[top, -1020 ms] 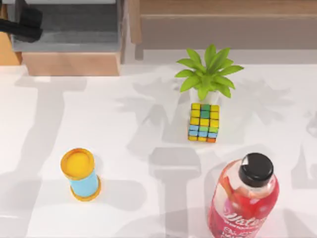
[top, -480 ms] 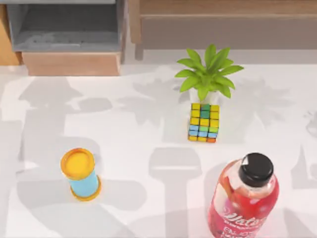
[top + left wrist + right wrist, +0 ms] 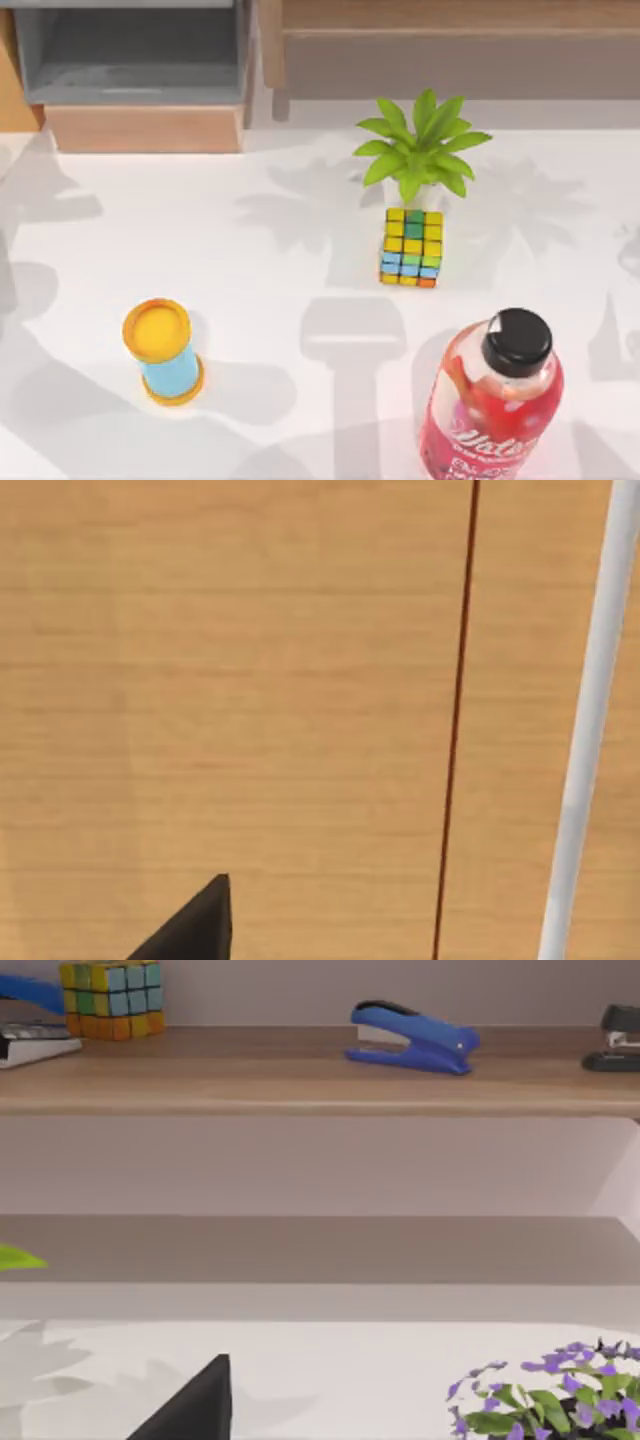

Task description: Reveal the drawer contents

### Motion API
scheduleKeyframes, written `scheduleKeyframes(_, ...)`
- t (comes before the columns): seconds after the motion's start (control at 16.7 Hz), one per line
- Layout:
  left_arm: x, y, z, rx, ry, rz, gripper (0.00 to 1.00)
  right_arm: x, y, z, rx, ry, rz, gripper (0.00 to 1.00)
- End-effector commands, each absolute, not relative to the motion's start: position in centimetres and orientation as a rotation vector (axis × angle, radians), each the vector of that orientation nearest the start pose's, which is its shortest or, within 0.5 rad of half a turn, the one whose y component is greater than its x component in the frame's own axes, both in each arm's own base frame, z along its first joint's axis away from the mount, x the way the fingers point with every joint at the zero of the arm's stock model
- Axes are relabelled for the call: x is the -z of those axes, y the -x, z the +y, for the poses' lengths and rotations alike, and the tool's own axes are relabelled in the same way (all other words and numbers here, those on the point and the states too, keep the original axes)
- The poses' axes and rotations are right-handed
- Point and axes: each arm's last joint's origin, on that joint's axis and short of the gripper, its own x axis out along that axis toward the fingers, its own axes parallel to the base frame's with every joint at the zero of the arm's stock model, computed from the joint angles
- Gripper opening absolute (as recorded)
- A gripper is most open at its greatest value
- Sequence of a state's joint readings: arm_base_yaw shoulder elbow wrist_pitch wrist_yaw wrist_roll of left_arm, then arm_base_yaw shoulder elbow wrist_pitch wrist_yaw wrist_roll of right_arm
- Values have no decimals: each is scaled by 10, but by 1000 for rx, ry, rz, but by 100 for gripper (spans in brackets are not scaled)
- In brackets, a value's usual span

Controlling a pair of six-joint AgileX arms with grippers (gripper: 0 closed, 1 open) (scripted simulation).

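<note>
At the upper left of the top view the drawer point(image 3: 140, 75) stands pulled out from its unit, grey floor bare to the camera and tan front panel facing the table, so I judge the task essentially done. The left gripper point(image 3: 190, 930) faces a plain wood surface; the right gripper point(image 3: 190, 1410) faces a shelf. I cannot tell how either's jaws stand.

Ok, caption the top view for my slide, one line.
Drawer pulled open at the table's back left, grey interior bare; plant, puzzle cube, yellow-capped tube and red bottle in front.
</note>
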State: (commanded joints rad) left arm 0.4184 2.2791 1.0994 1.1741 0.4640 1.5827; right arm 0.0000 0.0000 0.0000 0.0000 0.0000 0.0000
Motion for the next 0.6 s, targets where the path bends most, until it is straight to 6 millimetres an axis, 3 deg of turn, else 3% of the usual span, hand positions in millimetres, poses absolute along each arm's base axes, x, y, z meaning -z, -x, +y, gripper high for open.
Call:
scheduleKeyframes(0.36, -95, -408, 169, 20, -1569, -15, 100, -160, -106, -1, 0, 0, 0, 100)
scheduleKeyframes(0.6, -95, -423, 170, 16, -1571, -16, 100, -160, -106, -1, 0, 0, 0, 100)
